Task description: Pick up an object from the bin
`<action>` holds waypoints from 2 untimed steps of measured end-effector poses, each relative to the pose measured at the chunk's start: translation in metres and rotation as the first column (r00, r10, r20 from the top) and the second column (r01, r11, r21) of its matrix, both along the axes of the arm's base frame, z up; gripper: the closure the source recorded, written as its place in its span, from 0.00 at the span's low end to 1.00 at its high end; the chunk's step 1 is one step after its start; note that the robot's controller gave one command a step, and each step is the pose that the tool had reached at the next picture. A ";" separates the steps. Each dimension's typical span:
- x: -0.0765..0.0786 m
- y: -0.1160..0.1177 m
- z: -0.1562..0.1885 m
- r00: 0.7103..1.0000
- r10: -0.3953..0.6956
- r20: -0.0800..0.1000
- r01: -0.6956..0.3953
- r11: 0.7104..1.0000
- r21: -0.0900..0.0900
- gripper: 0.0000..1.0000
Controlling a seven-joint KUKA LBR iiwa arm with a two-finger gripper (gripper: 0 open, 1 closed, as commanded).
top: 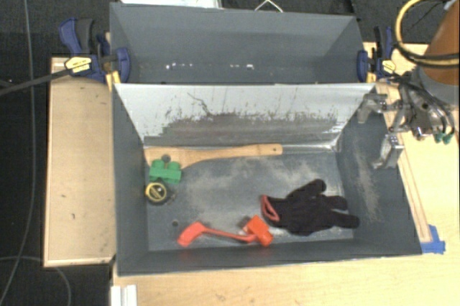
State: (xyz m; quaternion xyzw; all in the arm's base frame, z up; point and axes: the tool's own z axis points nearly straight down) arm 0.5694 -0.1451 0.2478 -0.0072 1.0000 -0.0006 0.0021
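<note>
Currently the end effector (388,146) hangs up and to the right of a black glove (313,210), over the sloping right wall of the grey bin (237,182); whether it is wide or narrow, I cannot tell. The glove, the nearest thing to it, lies crumpled, with a red-edged cuff at its left end. Left of the glove lie an orange-handled tool (223,233), a wooden spoon (215,152), a green block (165,170) and a small round tape measure (157,192).

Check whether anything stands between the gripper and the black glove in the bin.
Nothing visible does. The gripper hangs above the right wall of the bin; the black glove lies on the floor near the front right, with bare metal between them.
</note>
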 end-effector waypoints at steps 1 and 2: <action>0.000 0.000 0.000 1.000 0.000 0.000 0.000 1.000 0.000 0.00; 0.000 0.027 0.086 0.989 0.145 0.011 -0.145 0.989 -0.004 0.00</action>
